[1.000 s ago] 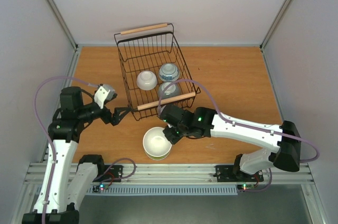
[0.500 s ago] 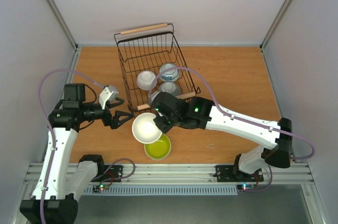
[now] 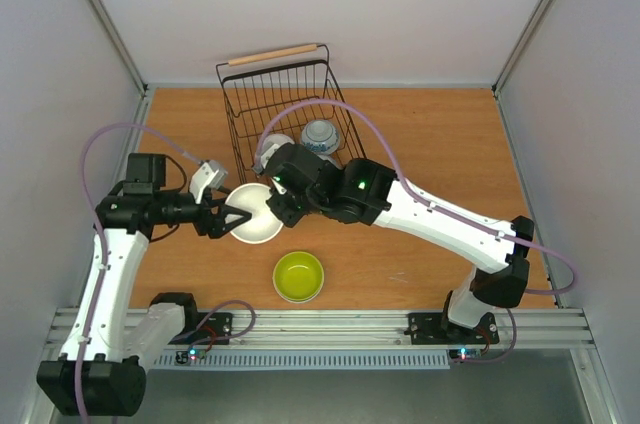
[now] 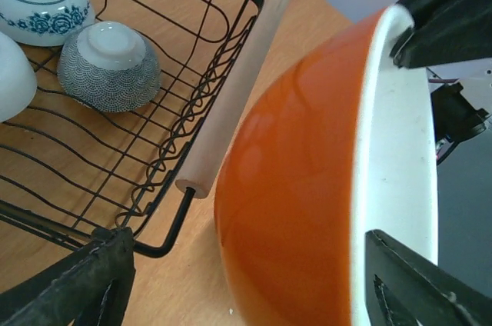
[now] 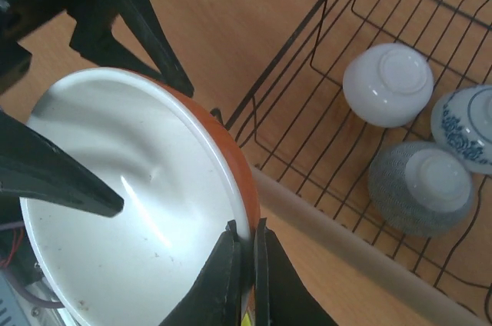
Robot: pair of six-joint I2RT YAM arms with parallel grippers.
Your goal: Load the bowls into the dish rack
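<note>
Glossy orange bowl [image 4: 292, 187]; white inside, faint dark specks

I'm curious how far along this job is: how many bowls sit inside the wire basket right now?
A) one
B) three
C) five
B: the right wrist view shows a white bowl, a blue-and-white bowl and a grey speckled bowl upside down in the dish rack; the right gripper holds the orange bowl outside it.
</note>
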